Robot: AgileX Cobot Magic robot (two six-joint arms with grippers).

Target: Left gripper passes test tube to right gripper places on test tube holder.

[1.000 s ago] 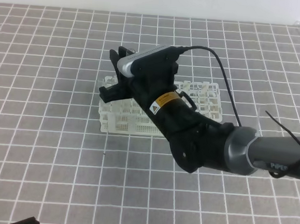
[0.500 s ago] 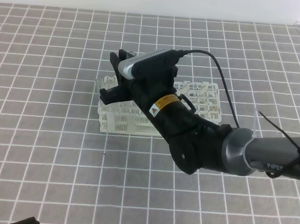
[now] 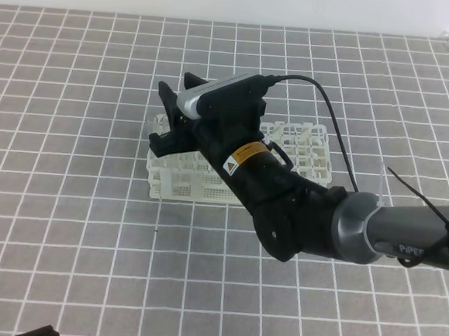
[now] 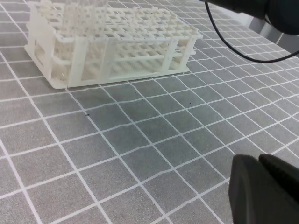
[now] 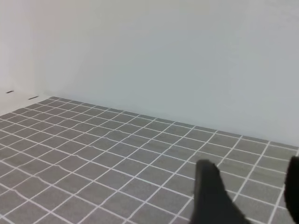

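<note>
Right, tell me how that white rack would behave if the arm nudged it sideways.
The test tube holder looks like thin open-grid plastic, so it is probably light and would slide on the smooth gridded table rather than resist. Its wide, low footprint suggests it is unlikely to tip. The thin lattice bars may flex or crack under a hard knock.

The white grid test tube holder (image 3: 208,174) stands flat; a clear test tube (image 4: 86,11) upright inside.
</note>
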